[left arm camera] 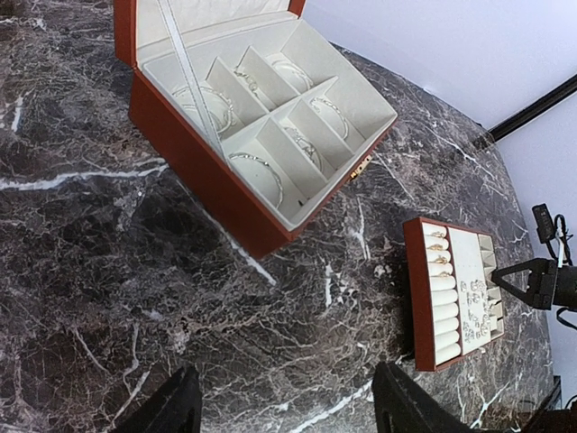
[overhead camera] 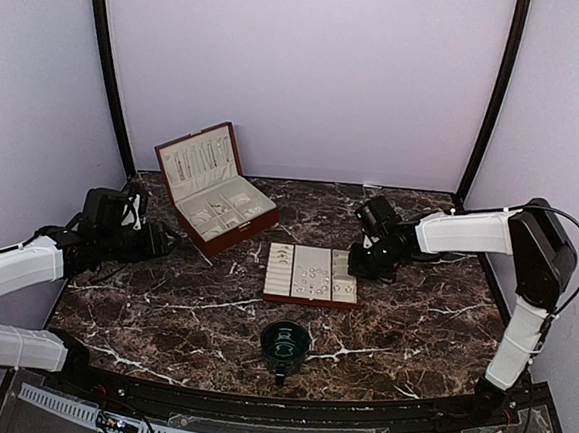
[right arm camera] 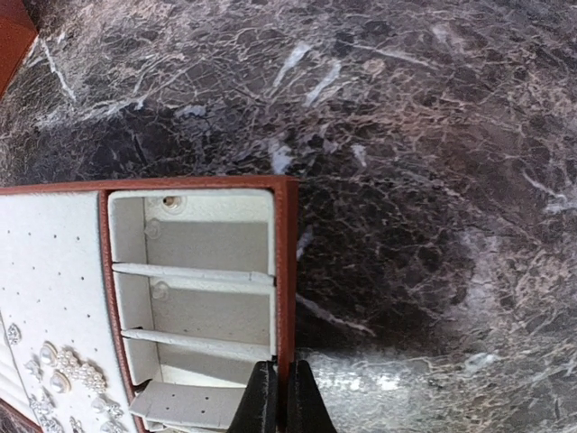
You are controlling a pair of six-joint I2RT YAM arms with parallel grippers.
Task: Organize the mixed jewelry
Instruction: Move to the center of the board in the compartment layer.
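The mixed jewelry (overhead camera: 312,276) lies as tiny silvery pieces on the cream padding of a flat red tray (overhead camera: 308,299) at mid-table. In the right wrist view, pearl earrings (right arm camera: 65,368) sit on the tray's dotted panel. My right gripper (overhead camera: 368,266) is at the tray's right edge; its jaws (right arm camera: 280,399) are shut on the tray's red side wall (right arm camera: 286,262). My left gripper (left arm camera: 284,410) is open and empty, above bare marble in front of the open red jewelry box (left arm camera: 212,194). The left wrist view also shows the tray (left arm camera: 417,298) with rings (left arm camera: 438,253).
The open jewelry box (overhead camera: 215,186) stands at the back left, with bracelets (left arm camera: 257,171) in its cream compartments and chains in the lid. A dark green cup (overhead camera: 285,343) stands near the front, below the tray. Dark frame posts rise at both back corners.
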